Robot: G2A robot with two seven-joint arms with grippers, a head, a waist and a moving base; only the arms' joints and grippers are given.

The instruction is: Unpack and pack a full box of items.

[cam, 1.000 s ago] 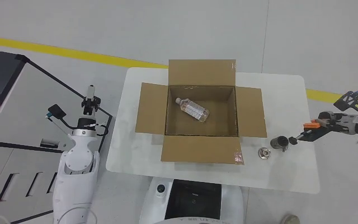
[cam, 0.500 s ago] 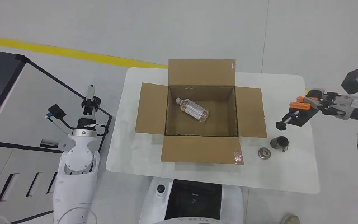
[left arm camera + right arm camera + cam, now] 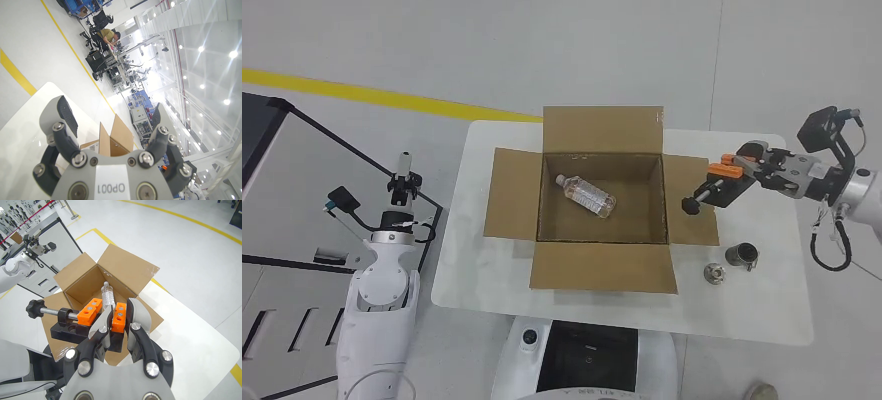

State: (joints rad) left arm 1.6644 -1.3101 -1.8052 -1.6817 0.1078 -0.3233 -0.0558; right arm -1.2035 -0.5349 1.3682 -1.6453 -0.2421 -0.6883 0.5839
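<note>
An open cardboard box (image 3: 602, 268) stands in the middle of the white table (image 3: 742, 310). A clear water bottle (image 3: 586, 195) lies on the box's floor. My right gripper (image 3: 754, 168) hangs over the box's right flap, shut on a black vise with orange jaws (image 3: 720, 186). In the right wrist view the fingers (image 3: 130, 311) pinch one orange jaw of the vise (image 3: 87, 313), whose screw knob points to the left. My left gripper (image 3: 111, 108) is open and holds nothing, raised off the table's left side (image 3: 404, 168).
Two small metal cylinders (image 3: 741, 256) (image 3: 713, 272) lie on the table right of the box's front flap. A black-framed cabinet (image 3: 282, 180) stands on the floor to the left. The table's front strip is bare.
My right arm has carried the vise leftward and farther back, from past the table's right edge to above the box's right flap. The left arm has stayed still.
</note>
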